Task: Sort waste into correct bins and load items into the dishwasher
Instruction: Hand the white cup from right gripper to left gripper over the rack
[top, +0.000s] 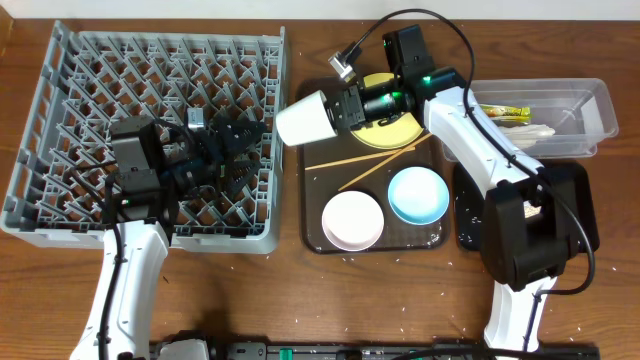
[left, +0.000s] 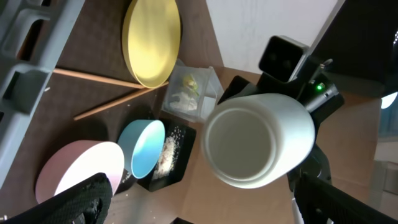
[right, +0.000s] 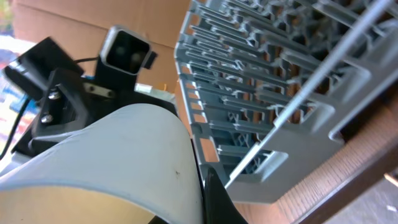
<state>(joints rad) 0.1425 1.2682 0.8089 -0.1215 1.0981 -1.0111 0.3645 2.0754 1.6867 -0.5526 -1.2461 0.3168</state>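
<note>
My right gripper is shut on the small white cup and holds it sideways in the air beside the right edge of the grey dish rack. The cup's closed base faces my left wrist camera. My left gripper is open and empty over the rack, its fingers pointing at the cup. The yellow plate, two chopsticks, white bowl and light blue bowl lie on the brown tray. The clear tub holds the wrapper and napkin.
The brown serving tray lies between the rack and the bins. The black tray sits at the right, partly under my right arm's base, with rice grains in it. Stray grains dot the wooden table's front.
</note>
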